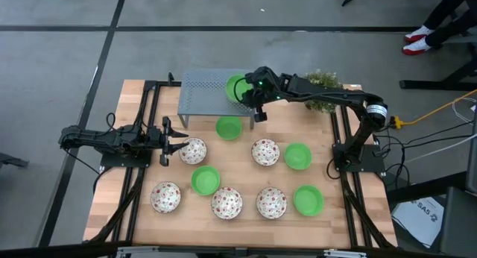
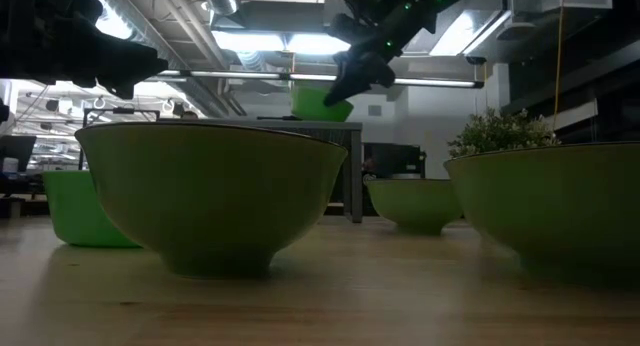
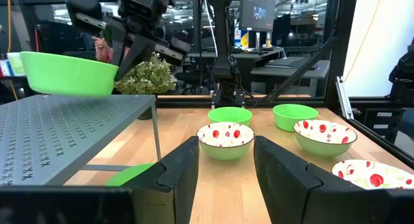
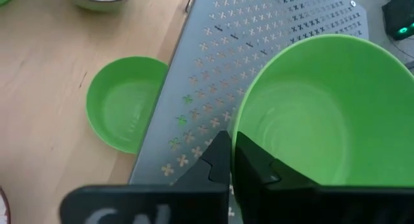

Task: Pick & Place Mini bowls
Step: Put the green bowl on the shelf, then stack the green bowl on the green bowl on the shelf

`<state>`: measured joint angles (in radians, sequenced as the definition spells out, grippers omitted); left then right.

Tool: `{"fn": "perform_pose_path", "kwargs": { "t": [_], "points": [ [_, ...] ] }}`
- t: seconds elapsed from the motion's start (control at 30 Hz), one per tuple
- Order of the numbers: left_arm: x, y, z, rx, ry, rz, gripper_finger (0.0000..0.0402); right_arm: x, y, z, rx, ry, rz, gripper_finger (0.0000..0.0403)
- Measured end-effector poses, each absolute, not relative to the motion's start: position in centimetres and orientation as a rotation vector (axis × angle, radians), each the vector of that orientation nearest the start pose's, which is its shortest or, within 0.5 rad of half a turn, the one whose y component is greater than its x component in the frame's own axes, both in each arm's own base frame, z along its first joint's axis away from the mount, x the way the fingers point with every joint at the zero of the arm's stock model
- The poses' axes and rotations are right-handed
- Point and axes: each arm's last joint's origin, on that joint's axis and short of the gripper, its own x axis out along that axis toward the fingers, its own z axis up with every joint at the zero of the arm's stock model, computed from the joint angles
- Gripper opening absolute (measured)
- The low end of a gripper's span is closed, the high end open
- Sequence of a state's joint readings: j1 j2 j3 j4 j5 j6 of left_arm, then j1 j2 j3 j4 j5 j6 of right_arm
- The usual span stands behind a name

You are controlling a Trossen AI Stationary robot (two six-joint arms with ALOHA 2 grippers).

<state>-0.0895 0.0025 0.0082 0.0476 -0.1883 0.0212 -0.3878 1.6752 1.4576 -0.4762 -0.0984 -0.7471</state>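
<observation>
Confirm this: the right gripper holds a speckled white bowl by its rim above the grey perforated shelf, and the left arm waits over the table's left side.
Not quite. The bowl in the right gripper is plain bright green, not speckled white, as the right wrist view shows. The rest stands: it is held by its rim above the grey perforated shelf, and the left gripper waits, open, at the table's left side.
</observation>
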Motion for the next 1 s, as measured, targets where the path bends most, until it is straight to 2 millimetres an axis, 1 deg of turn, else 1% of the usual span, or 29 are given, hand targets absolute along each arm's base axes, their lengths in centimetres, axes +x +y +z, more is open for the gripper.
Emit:
{"fn": "perform_pose_path", "kwargs": {
  "t": [0.2, 0.43, 0.6, 0.77, 0.87, 1.0],
  "points": [
    [9.7, -0.3, 17.1, 0.014, -0.052, 0.099, 0.0143, 34.7, -13.9, 31.0, -0.546, 0.741, -0.015, 0.0038],
    [9.7, -0.3, 17.1, 0.014, -0.052, 0.1, 0.0143, 34.6, -14.2, 31.0, -0.567, 0.782, -0.099, 0.0063],
    [9.7, -0.3, 17.1, 0.013, -0.052, 0.099, 0.0143, 34.6, -14.2, 31.2, -0.536, 0.769, -0.119, 0.0085],
    [9.7, -0.3, 17.1, 0.014, -0.052, 0.099, 0.0143, 34.6, -14.2, 31.3, -0.484, 0.754, -0.138, 0.0117],
    [9.7, -0.3, 17.1, 0.014, -0.052, 0.099, 0.0143, 34.7, -14.1, 31.4, -0.449, 0.723, -0.114, 0.0139],
    [9.7, -0.3, 17.1, 0.014, -0.052, 0.099, 0.0143, 34.6, -13.8, 32.1, -0.445, 0.686, -0.103, 0.0167]
  ]
}}
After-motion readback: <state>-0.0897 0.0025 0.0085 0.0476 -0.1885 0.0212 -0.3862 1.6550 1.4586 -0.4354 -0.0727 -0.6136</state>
